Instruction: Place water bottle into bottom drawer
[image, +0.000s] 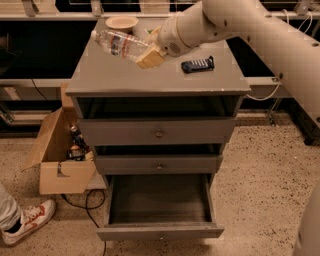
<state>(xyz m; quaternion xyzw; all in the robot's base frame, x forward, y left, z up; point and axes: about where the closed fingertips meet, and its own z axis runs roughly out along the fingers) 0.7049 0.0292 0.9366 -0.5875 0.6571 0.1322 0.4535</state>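
Observation:
The water bottle (120, 45), clear and ribbed with a white label marked red and blue, lies tilted above the left part of the cabinet top, cap end to the left. My gripper (149, 54) is shut on its right end and holds it over the top. The bottom drawer (159, 209) of the grey cabinet is pulled open below, dark inside, with a small knob on its grey front.
A tan bowl (121, 22) stands at the back of the cabinet top (100, 77). A dark blue object (197, 64) lies at its right. Two shallower drawers (158, 133) are shut. An open cardboard box (59, 152) and a person's shoe (27, 222) are at the left on the floor.

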